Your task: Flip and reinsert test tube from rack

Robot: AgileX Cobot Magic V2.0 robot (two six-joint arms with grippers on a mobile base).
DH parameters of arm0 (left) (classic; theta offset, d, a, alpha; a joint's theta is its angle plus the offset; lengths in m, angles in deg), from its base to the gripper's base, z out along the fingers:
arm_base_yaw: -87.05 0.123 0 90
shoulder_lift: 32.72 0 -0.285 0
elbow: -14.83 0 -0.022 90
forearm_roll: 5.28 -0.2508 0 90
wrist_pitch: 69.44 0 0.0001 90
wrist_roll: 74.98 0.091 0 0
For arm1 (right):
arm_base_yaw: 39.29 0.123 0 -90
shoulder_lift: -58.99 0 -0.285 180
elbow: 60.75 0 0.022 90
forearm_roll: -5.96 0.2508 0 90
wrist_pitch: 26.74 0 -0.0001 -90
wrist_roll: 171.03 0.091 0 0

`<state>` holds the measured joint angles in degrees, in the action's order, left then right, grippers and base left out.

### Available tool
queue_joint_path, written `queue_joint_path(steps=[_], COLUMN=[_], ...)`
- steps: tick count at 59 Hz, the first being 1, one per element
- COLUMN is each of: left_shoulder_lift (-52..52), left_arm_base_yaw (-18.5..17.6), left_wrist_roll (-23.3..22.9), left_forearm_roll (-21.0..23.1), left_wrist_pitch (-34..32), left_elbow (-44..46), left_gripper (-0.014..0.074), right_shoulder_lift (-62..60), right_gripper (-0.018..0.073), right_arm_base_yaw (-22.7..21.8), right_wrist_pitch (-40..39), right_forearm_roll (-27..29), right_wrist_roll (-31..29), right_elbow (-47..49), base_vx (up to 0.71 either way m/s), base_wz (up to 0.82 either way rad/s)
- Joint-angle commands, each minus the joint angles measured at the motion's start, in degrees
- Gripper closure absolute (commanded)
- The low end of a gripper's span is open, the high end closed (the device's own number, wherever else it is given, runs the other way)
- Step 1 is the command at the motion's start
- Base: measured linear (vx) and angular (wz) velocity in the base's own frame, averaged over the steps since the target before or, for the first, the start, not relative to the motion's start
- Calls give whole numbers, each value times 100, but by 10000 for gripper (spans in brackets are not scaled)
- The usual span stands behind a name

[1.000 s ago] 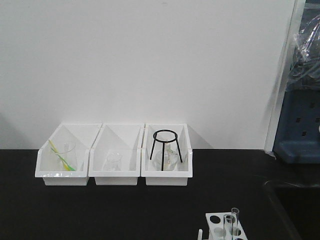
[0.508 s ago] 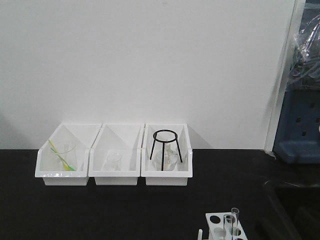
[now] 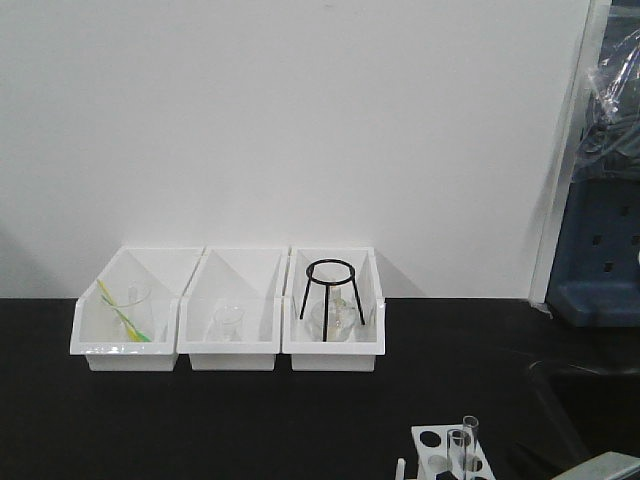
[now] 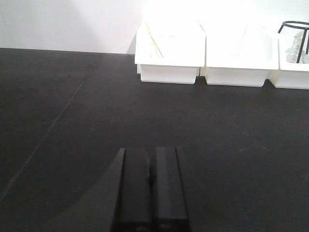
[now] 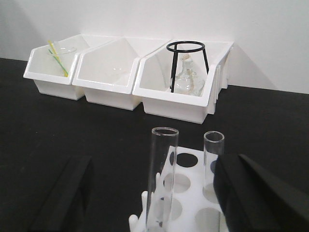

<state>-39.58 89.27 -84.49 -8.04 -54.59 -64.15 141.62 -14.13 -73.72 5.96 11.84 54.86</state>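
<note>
Your black bench (image 3: pixel 200 420) runs across the whole scene, with a white wall behind it. Three white bins (image 3: pixel 232 348) sit side by side against that wall, touching one another. Your left tool (image 4: pixel 150 159) hangs low over bare bench well in front of the bins, its two fingers pressed together with nothing between them. Your right tool (image 5: pixel 154 164) is spread wide, one finger on each side of the rack (image 5: pixel 188 193) and touching neither it nor the glass. The rack stands at the near right of the bench, well apart from the bins. A black tripod (image 3: pixel 330 295) stands in the right bin, over some clear glassware. Two tubes (image 5: pixel 163 169) stand upright in the rack's holes, open ends up, the nearer one reaching higher in the wrist view.
</note>
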Motion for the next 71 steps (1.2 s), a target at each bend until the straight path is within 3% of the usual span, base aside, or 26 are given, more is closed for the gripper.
queue_joint_path(steps=[1,22,36,44,59,71], left_shoulder_lift=[57,57,57,57,57,57], left_arm_base_yaw=[-24,-24,-24,-24,-24,-24], left_wrist_roll=[-2,-2,-2,-2,-2,-2], left_forearm_roll=[26,26,26,26,26,26], left_wrist_pitch=[-453,-453,-453,-453,-453,-453], left_elbow=[-12,-12,-12,-12,-12,-12], left_gripper=[603,603,603,603,603,603], right_shoulder_lift=[259,1240,1532,1615,1615,1495], right_gripper=[-1,3,84,210,573,572], right_arm_base_yaw=[7,7,7,7,7,7], right_wrist_pitch=[-858,-1093,-1317,-1450,-1446,-1405], right_forearm_roll=[-44,-66,-58,-58,-63,-69], right_wrist_roll=[-47,-32,-32,-32,-49,-49], right_elbow=[205,694,705,705,705,705], base_vx=[0,0,0,0,0,0], base_wz=[0,0,0,0,0,0])
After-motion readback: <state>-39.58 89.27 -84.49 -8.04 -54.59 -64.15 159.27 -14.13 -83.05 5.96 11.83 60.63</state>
